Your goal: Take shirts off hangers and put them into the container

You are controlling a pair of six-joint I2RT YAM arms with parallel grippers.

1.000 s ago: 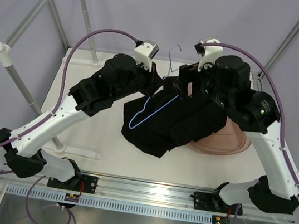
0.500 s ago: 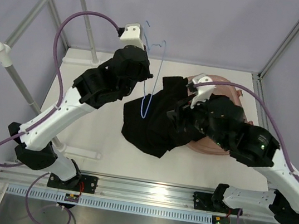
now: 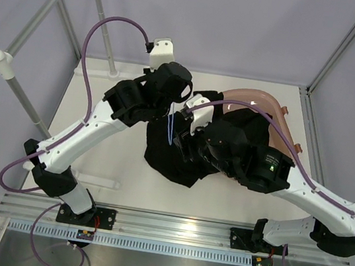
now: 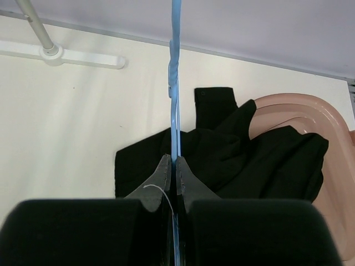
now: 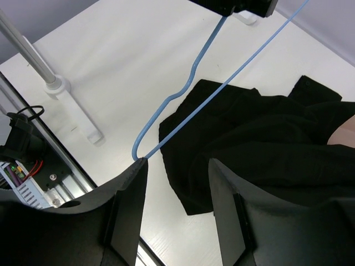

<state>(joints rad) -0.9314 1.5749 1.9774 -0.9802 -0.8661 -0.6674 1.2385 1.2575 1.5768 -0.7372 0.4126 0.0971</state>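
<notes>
1. The left gripper [image 4: 175,162] has its fingers [image 4: 162,178] pressed together on the thin blue wire of the hanger [image 4: 175,83]; only that wire shows between the pads.
2. The right gripper [image 5: 178,162] stands with its jaws apart and nothing between them; white table top and black cloth show through the gap; the lower bend of the hanger sits right at the tip of one finger [image 5: 128,199], and whether it touches I cannot tell.
3. From the left wrist the hanger is seen edge-on, rising straight away from the fingers; from the right wrist its two wire runs come down bare from the left gripper at the top of the view to that bend, passing above the near edge of the shirt.
4. The shirt [image 3: 170,162] is black and lies crumpled; its left part rests on the bare table [image 3: 125,172]; its right part is draped over the rim and into the tub.
5. The tub [image 3: 258,95] is translucent pink and stands on the far right part of the table; its far rim and small tab handles show past the right arm.
6. In the top view both arms reach inward over the shirt, their wrists close together above it.
7. A grey rack pole [image 3: 28,106] slants along the left edge of the table, well apart from the shirt.
</notes>
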